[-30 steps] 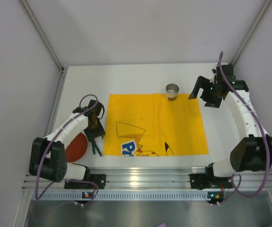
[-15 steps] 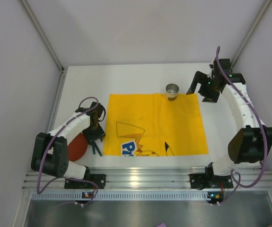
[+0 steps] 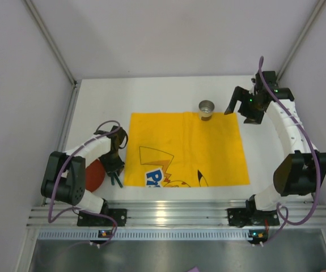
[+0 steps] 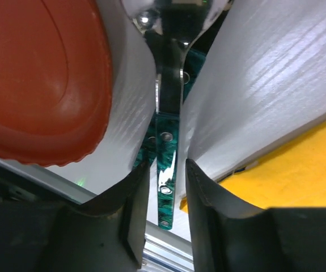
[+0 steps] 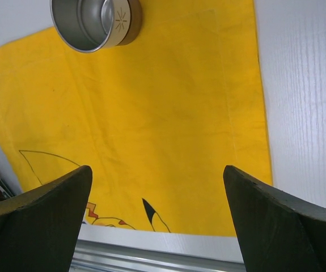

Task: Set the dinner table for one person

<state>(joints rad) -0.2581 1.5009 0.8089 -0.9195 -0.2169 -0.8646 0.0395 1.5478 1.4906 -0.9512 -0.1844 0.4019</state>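
The white dinner table (image 3: 151, 93) carries a yellow cartoon-printed cloth (image 3: 185, 150) in its middle. A small metal cup (image 3: 207, 109) stands at the cloth's far edge and also shows in the right wrist view (image 5: 94, 22). A red plate (image 3: 92, 175) lies at the near left. Green-handled cutlery (image 3: 116, 179) lies between the plate and the cloth. My left gripper (image 3: 115, 163) is low over the cutlery (image 4: 167, 187); its jaws stand narrowly apart on either side of the handles without touching them. My right gripper (image 3: 232, 106) is wide open and empty, just right of the cup.
A ribbed aluminium rail (image 3: 174, 212) runs along the table's near edge. Pale grey walls enclose the table on three sides. In the left wrist view the red plate (image 4: 38, 73) lies just left of the gripper (image 4: 166, 170) and the cloth (image 4: 299, 164) to its right.
My left gripper has moved toward the near edge and down over the cutlery. My right gripper swung a little toward the back, then held still.
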